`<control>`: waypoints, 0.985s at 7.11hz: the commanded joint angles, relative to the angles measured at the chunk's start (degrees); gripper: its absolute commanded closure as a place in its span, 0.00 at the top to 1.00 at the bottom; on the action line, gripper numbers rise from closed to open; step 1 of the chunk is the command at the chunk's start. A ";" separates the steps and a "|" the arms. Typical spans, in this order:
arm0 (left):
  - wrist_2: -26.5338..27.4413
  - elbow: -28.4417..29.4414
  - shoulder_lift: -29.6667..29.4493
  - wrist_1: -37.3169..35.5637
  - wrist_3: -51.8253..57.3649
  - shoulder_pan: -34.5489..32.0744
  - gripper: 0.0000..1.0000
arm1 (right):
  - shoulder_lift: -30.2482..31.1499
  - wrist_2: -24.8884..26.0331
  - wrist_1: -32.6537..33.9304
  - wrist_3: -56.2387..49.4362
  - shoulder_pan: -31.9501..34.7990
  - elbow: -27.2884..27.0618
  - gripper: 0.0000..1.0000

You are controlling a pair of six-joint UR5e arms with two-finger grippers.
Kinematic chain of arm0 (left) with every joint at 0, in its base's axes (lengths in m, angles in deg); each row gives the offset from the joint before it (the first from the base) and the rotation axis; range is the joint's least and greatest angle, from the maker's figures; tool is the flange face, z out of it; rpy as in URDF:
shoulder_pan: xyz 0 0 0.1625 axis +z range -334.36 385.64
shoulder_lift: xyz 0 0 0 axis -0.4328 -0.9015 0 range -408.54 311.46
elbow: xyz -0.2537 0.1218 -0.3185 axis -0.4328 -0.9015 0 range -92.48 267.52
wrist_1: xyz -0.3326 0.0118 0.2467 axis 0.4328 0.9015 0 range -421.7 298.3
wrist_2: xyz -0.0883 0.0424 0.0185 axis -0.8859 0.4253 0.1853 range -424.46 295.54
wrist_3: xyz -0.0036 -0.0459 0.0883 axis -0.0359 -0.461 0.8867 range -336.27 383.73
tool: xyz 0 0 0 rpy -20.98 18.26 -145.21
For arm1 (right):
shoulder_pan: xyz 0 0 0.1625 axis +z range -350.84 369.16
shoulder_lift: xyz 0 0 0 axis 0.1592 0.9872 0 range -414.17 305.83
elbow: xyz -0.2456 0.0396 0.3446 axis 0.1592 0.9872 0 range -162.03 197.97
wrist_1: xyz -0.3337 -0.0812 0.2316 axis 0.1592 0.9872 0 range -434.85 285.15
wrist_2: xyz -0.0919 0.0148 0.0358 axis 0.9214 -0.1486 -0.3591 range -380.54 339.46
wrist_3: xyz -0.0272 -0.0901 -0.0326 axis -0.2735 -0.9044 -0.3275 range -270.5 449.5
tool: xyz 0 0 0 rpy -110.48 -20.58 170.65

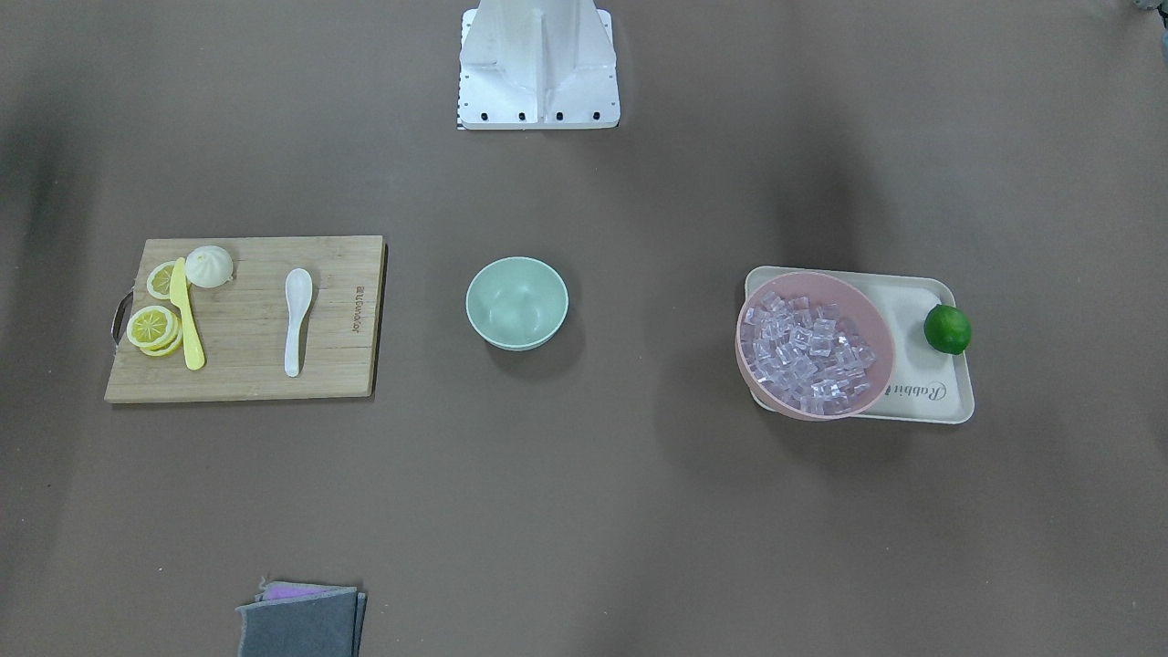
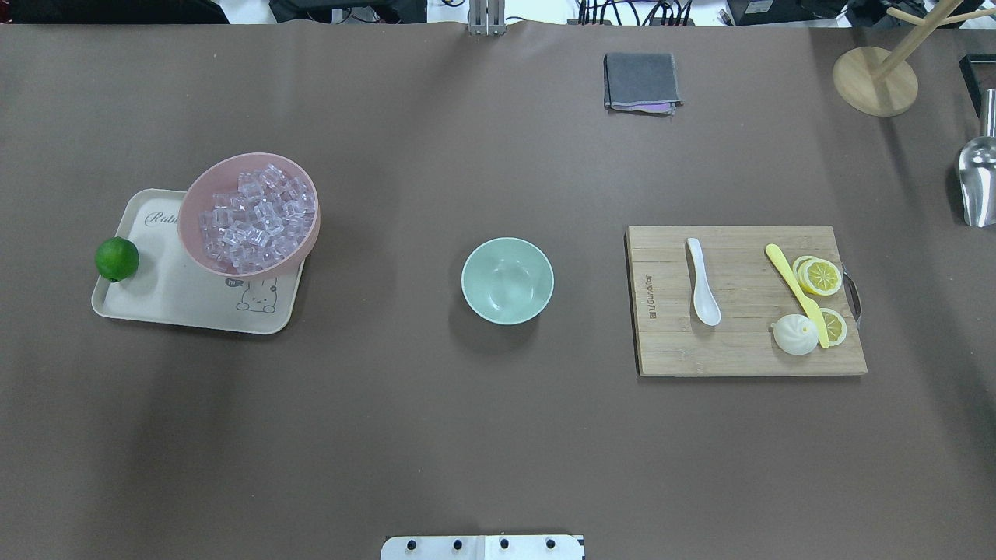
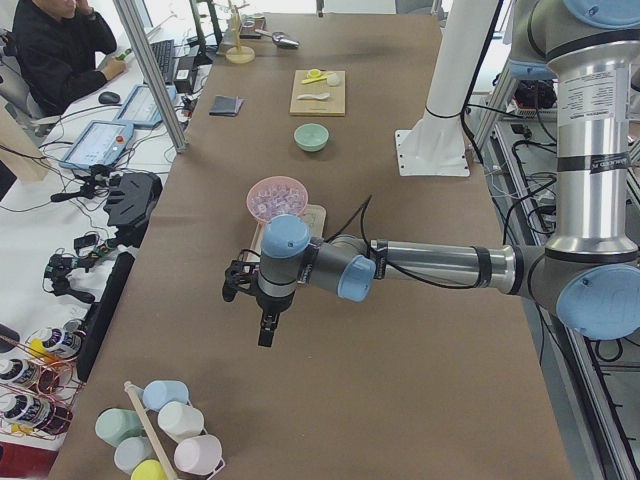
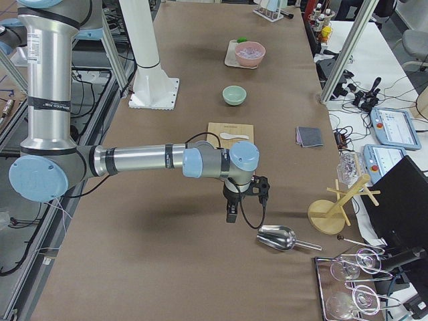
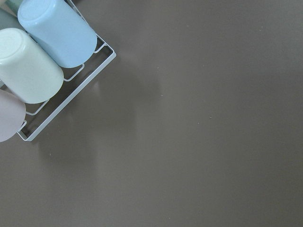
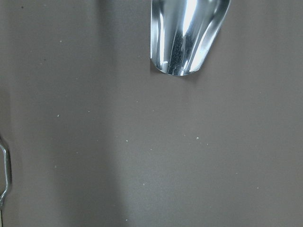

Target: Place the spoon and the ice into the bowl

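Observation:
The white spoon (image 1: 297,319) lies on a wooden cutting board (image 1: 246,365), scoop toward the robot; it also shows in the overhead view (image 2: 703,292). The mint-green bowl (image 2: 507,280) stands empty at the table's middle. Many ice cubes (image 2: 257,214) fill a pink bowl (image 2: 226,165) on a cream tray. My left gripper (image 3: 266,332) hangs above the table's far left end, far from the ice. My right gripper (image 4: 231,214) hangs beyond the board, near a metal scoop. I cannot tell whether either gripper is open or shut.
A lime (image 2: 117,259) sits on the cream tray (image 2: 171,303). A yellow knife (image 2: 797,294), lemon slices and a white bun (image 2: 795,334) share the board. A grey cloth (image 2: 640,81), a metal scoop (image 6: 187,35), a wooden stand (image 2: 875,78) and a cup rack (image 5: 38,66) lie around.

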 commanded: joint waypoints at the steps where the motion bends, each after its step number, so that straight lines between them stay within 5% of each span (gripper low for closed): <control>1: 0.00 0.04 -0.17 0.05 0.00 0.05 0.98 | -0.08 -0.17 -0.07 0.02 0.00 -0.02 1.00; 7: 0.00 -0.40 -0.53 -0.47 0.00 0.05 0.98 | -0.08 -0.26 0.02 0.02 0.00 -0.11 1.00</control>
